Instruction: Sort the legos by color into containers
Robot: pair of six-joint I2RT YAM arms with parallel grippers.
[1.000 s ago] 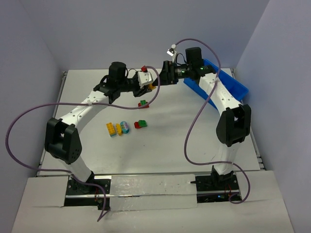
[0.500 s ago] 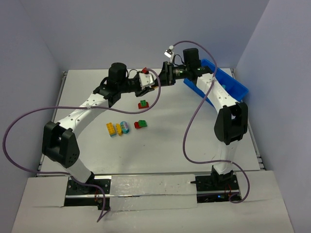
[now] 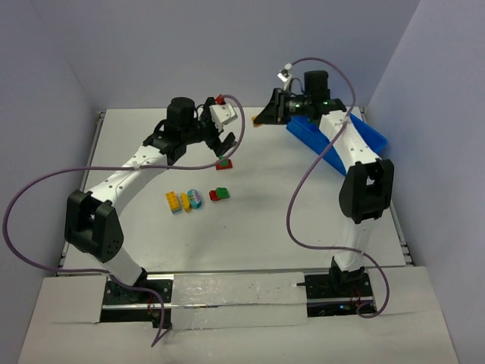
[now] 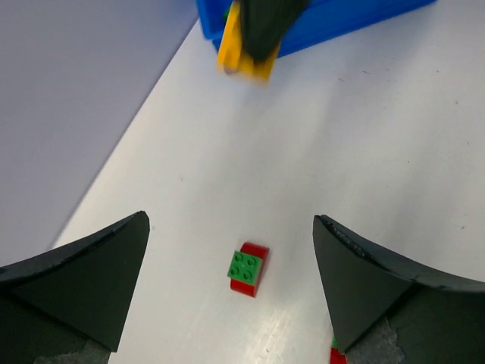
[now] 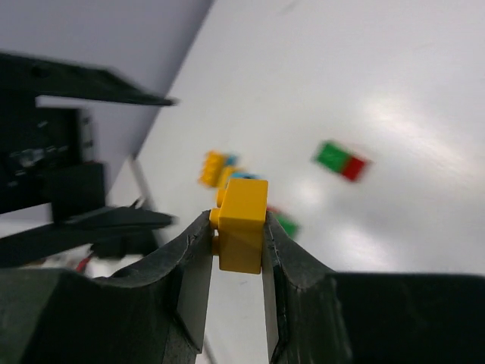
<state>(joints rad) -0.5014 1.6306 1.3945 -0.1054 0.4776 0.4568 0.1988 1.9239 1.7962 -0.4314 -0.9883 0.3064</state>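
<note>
My right gripper (image 3: pixel 263 118) (image 5: pixel 237 227) is shut on a yellow lego (image 5: pixel 244 205) and holds it in the air just left of the blue bin (image 3: pixel 362 137) (image 4: pixel 341 19). In the left wrist view that brick (image 4: pixel 231 53) shows in front of the bin. My left gripper (image 3: pixel 222 145) (image 4: pixel 231 220) hangs open and holds nothing. It is above a green-on-red pair (image 4: pixel 248 269) on the table. Another red and green pair (image 3: pixel 220 193) and yellow and light blue bricks (image 3: pixel 184 200) lie nearer the middle. The bin's compartments are hidden by the right arm.
Purple cables loop from both arms over the table. Walls close in the table at the back and on both sides. A further red and green brick (image 4: pixel 334 349) peeks out beside my left gripper's right finger.
The two grippers met at the yellow brick. The right one shut on it and the left one opened. The right gripper then drew back toward the bin and the left stayed over the table.
</note>
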